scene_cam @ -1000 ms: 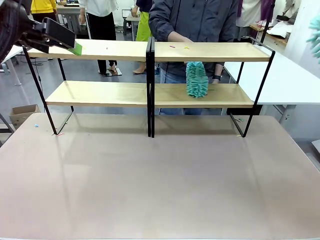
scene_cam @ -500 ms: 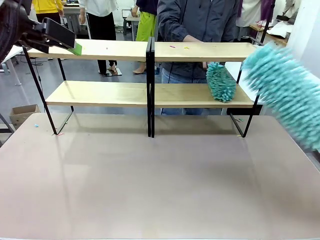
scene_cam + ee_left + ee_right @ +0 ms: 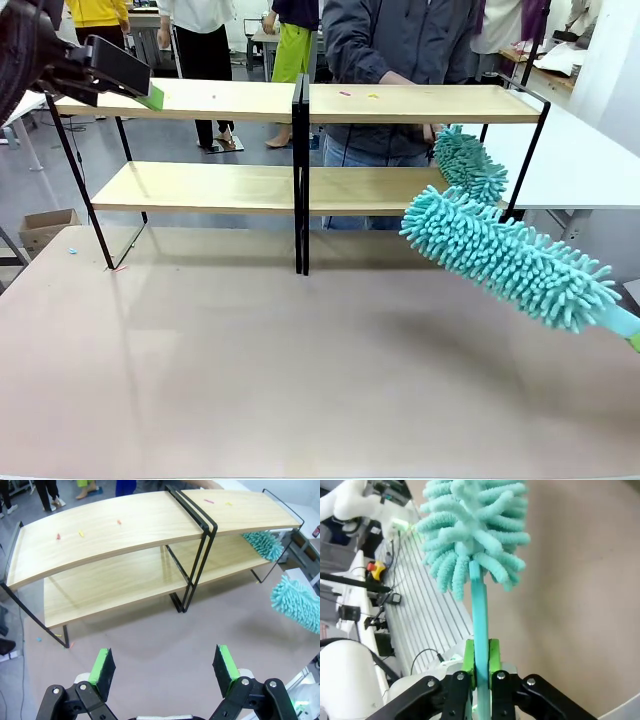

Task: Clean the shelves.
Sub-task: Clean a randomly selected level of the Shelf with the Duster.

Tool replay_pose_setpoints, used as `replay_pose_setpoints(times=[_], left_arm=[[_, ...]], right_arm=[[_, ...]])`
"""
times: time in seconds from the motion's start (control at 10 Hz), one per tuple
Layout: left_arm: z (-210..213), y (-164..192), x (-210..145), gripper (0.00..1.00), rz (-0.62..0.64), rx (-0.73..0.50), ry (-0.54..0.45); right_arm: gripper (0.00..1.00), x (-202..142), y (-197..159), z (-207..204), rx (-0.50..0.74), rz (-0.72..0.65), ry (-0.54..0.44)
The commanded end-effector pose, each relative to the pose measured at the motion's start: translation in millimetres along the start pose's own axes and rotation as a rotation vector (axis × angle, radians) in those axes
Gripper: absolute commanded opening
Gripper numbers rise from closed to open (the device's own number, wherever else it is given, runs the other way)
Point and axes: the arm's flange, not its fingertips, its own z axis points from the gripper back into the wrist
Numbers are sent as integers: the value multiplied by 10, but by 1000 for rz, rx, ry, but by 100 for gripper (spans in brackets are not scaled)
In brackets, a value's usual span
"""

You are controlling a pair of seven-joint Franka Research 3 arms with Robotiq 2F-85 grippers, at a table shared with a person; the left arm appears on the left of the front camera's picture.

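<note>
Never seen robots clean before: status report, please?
Left fingers open, near top left of shelves. Right fingers shut on duster, just short of shelves. Bits on top boards. Person's duster at lower right board, close by.

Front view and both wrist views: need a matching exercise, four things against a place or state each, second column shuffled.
Column one:
1. left tool
2. right tool
3. person's duster
4. coloured scraps

Column two:
A. lying on the top boards of the shelves
B. shut on the handle of the long duster
C. open, holding nothing
D. at the right end of the lower tier, under the top board

Pairs: 1-C, 2-B, 3-D, 4-A
</note>
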Motion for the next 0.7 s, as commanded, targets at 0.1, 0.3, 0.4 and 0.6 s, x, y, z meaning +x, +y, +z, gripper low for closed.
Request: replay_pose_setpoints(times=[0.1,0.3,0.4,0.6], left_arm=[[6,7,0,100,1,-5,-11],[6,7,0,100,1,-5,-11],[6,7,0,100,1,-5,-11],[6,7,0,100,1,-5,-11]], right_arm=[[12,-367,208,275,127,177,-95],[12,-853,533,647,462,541,-81],[12,-1039,607,762,547,695,-145],[12,-1291,580,873,717,1013,-275]])
